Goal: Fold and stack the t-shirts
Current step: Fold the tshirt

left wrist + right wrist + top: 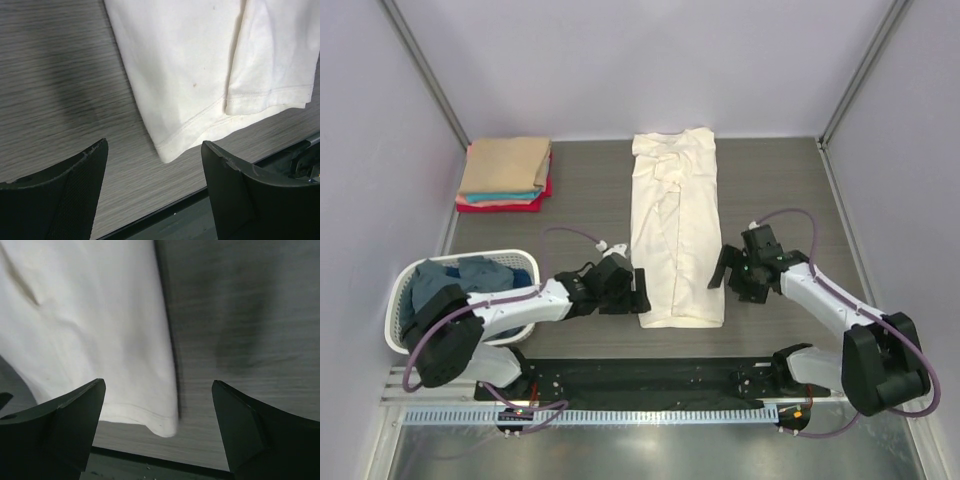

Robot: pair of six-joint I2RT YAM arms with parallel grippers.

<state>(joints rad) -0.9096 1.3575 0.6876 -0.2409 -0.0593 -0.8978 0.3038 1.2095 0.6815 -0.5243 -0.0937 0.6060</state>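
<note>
A cream-white t-shirt [676,225] lies folded into a long strip down the middle of the table, hem towards the arms. My left gripper [640,291] is open, just left of the shirt's near left corner [167,152]. My right gripper [720,270] is open, just right of the near right corner [167,427]. Neither touches the cloth. A folded stack with a tan shirt [505,163] on top, teal [500,197] and red [510,206] beneath, sits at the far left. Dusty-blue shirts [445,285] fill the basket.
A white slatted laundry basket [520,262] stands at the near left beside the left arm. A black strip [640,375] runs along the table's near edge. Walls close in the table on three sides.
</note>
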